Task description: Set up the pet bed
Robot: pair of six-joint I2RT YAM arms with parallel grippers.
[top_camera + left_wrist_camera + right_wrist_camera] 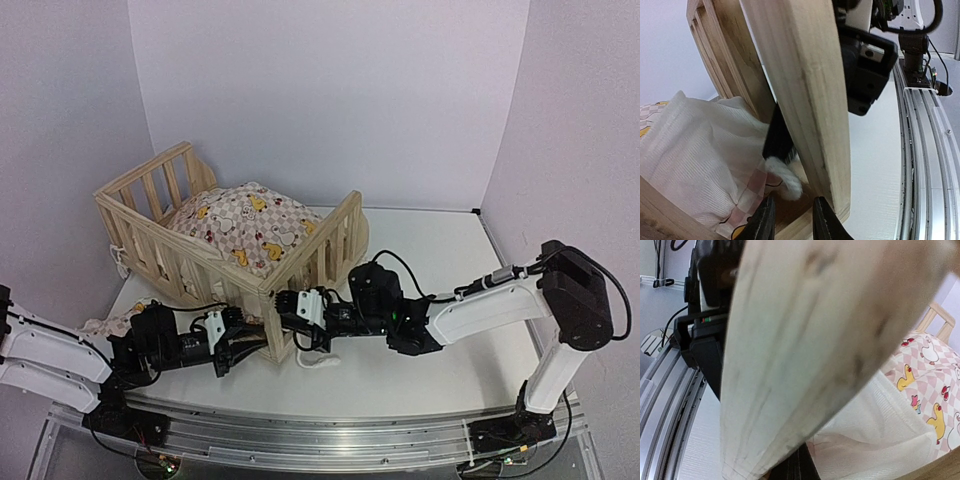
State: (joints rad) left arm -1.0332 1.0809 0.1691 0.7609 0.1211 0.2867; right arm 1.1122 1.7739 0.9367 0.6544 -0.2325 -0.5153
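Pet bed (170,238) post, blurry, hogging both wrist views
Left claw (792,215) narrowly parted, grip unclear; right claw (285,308) closed, fingertips hidden.

I log this as a robotics lab test cell: bare pale walls (320,90) box in a white table (440,365), with an aluminium mounting rail (330,438) along its near edge.

top view: we look down from behind, far, whole table (450,260)
left wrist: we face right, tight on corner post (805,90)
right wrist: we face left, same post
shared: post, cushion (920,390)
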